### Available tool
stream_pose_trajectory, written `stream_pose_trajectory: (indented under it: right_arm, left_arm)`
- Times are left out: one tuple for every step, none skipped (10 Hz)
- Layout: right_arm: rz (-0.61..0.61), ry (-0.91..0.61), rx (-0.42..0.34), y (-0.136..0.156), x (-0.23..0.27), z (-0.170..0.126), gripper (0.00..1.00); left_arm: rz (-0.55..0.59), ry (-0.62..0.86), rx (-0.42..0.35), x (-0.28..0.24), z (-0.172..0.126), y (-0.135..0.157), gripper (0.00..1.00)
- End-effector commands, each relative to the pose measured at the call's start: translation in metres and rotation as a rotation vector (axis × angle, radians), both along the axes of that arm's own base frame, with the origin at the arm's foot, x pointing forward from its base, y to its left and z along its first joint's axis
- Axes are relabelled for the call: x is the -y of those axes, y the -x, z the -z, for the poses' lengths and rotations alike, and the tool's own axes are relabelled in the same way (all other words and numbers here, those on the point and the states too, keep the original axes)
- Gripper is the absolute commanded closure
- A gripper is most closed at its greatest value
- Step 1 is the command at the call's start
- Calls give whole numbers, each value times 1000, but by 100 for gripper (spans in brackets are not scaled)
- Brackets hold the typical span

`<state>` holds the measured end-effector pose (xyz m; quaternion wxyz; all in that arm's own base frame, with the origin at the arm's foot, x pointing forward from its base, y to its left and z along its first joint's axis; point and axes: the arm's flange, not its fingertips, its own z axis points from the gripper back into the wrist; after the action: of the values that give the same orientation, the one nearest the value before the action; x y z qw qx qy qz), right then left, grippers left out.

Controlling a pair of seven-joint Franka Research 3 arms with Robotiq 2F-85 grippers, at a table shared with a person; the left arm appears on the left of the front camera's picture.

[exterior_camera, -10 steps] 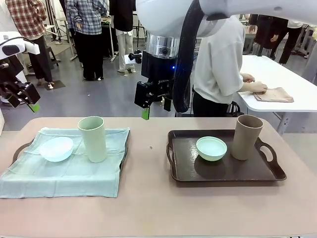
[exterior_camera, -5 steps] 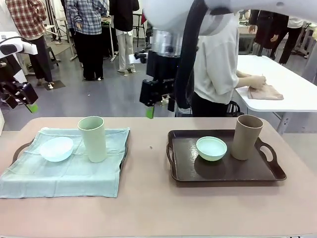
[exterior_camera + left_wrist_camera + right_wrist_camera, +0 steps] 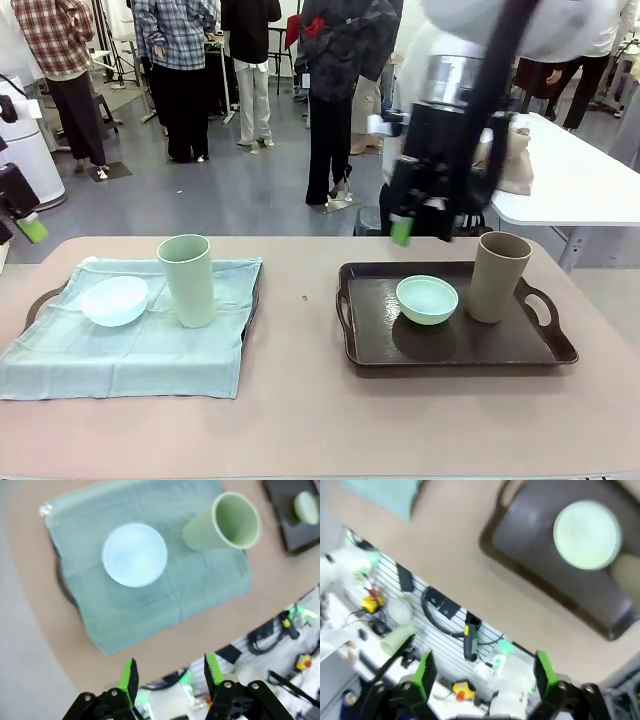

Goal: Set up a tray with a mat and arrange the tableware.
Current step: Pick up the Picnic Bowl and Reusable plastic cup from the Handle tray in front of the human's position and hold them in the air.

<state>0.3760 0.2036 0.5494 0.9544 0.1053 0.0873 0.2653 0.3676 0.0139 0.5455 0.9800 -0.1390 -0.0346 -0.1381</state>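
Just plain mint green bowl (image 3: 427,299) beside tan-brown cup (image 3: 497,277) on tray (image 3: 452,347).

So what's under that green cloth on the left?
A dark tray: its handle pokes out past the cloth on the left, and a strip of rim shows along the right side. The rest of the tray is covered, so its surface cannot be seen.
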Motion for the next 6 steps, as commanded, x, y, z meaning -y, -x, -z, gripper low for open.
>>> stream_pose_trajectory:
  right_arm:
    - [113,-45,68,39,41,13,0]
    - [266,-127,90,40,80,15,0]
    - [358,-247,91,40,111,17,0]
    - [413,-383,89,42,140,21,0]
    - [450,-506,85,46,163,26,0]
    - [474,-607,84,51,184,31,0]
  left_arm:
    - [-17,57,-19,-8,-7,2,30]
    - [-109,138,-2,-17,-12,-4,30]
    - [-166,233,-10,-27,-18,-7,30]
    - [-201,310,-21,-37,-23,-7,30]
    - [-236,374,-32,-50,-27,-5,30]
    - [-266,421,-45,-63,-28,-3,30]
